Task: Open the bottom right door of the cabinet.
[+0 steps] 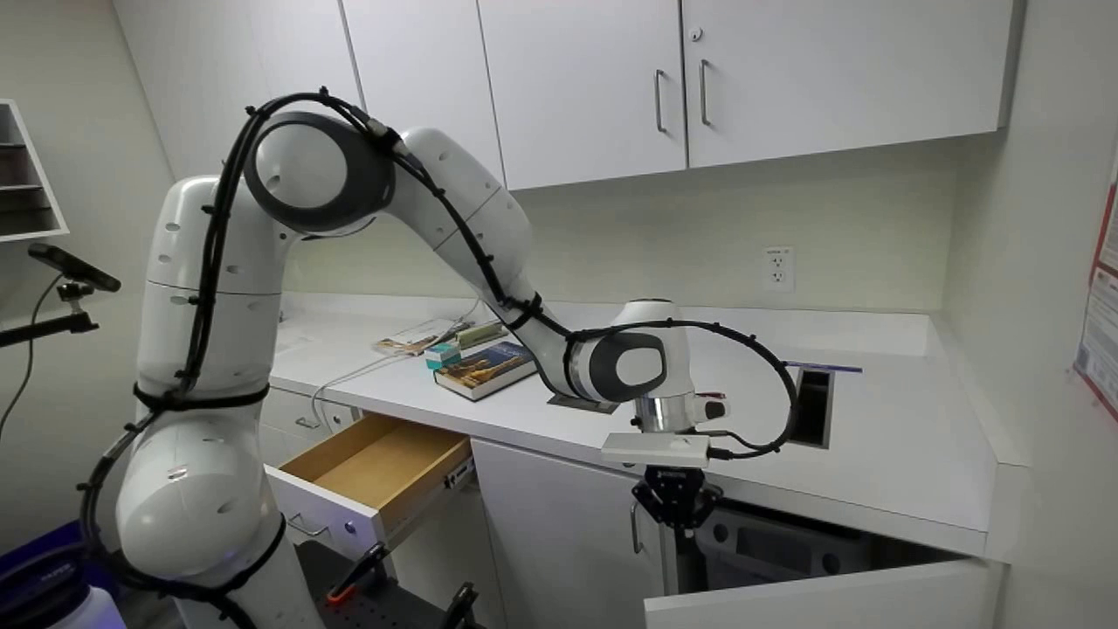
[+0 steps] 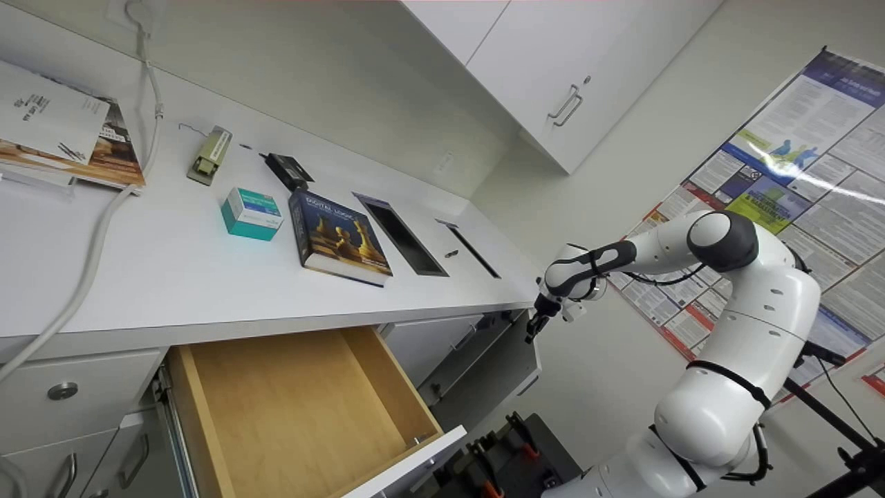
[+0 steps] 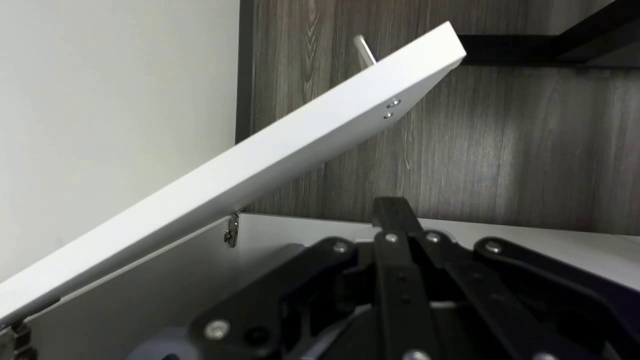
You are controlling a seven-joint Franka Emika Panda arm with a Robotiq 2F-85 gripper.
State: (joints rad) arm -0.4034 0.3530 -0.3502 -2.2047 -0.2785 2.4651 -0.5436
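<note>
In the wrist view, the fingers (image 3: 396, 215) were closed together, apart from the bottom right door (image 3: 240, 162), on its inner side. In an exterior view, that door stood swung partly out at the right end of the cabinet (image 1: 568, 515). In an exterior view, a pulled-out drawer (image 2: 297, 401) jutted below the worktop (image 2: 173, 283), which bore a book (image 2: 342, 238).

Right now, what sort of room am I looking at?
Probably a lab or office workroom: white wall cabinets, a book titled Digital Logic, and a large wall poster dense with print.
</note>
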